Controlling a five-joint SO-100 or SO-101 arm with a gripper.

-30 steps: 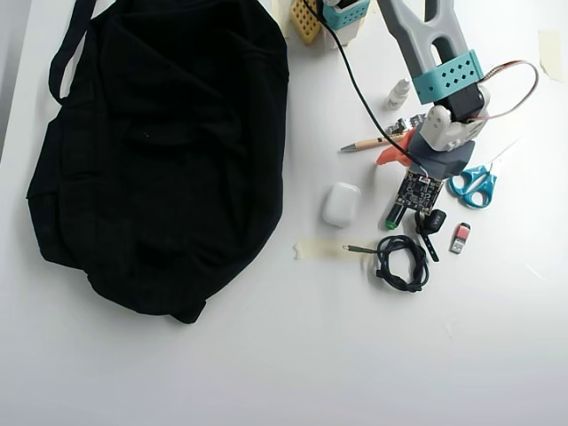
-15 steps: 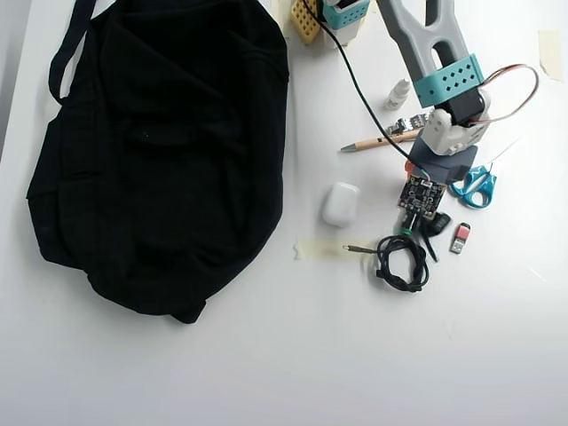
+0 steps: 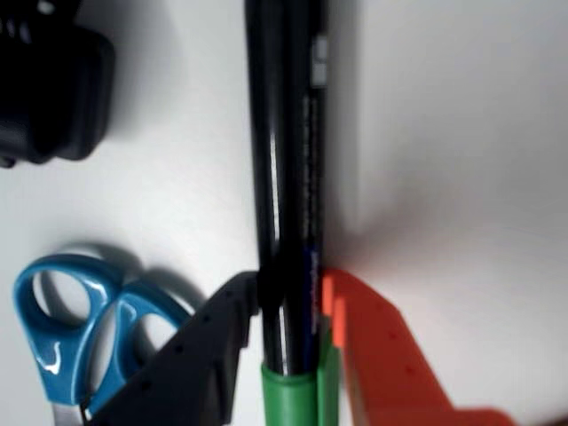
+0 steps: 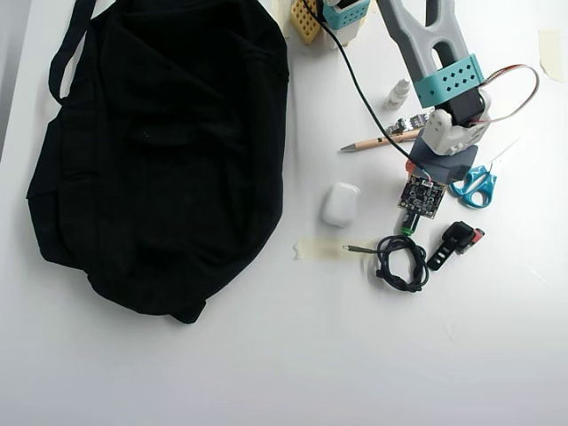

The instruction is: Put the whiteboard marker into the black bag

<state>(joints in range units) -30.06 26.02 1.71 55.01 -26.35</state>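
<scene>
In the wrist view the claw [image 3: 288,324] was clenched on the whiteboard marker [image 3: 288,177], a dark finger [image 3: 200,355] pressed to the barrel's left side and an orange finger [image 3: 382,355] to its right. The black barrel ran straight up the frame from the claw, with the green cap [image 3: 297,390] at the bottom edge between the fingers. Blue-handled scissors [image 3: 75,319] lay at lower left on the white bench [image 3: 461,133], and a black blurred object [image 3: 53,84] sat at upper left.

In the overhead view the arm [image 4: 435,53] reached down from the top edge, its wrist bent over the bench [image 4: 284,355] right of the black bag [image 4: 160,151]. The claw [image 4: 417,200] pointed downward in frame, hidden under a small circuit board. Only the marker's [image 4: 408,224] green end tip peeked out below it, just above a coiled black cable [image 4: 399,259], well apart from the bag. A tan pen [image 4: 377,140] lay left of the wrist, scissors [image 4: 475,185] just right of it.
</scene>
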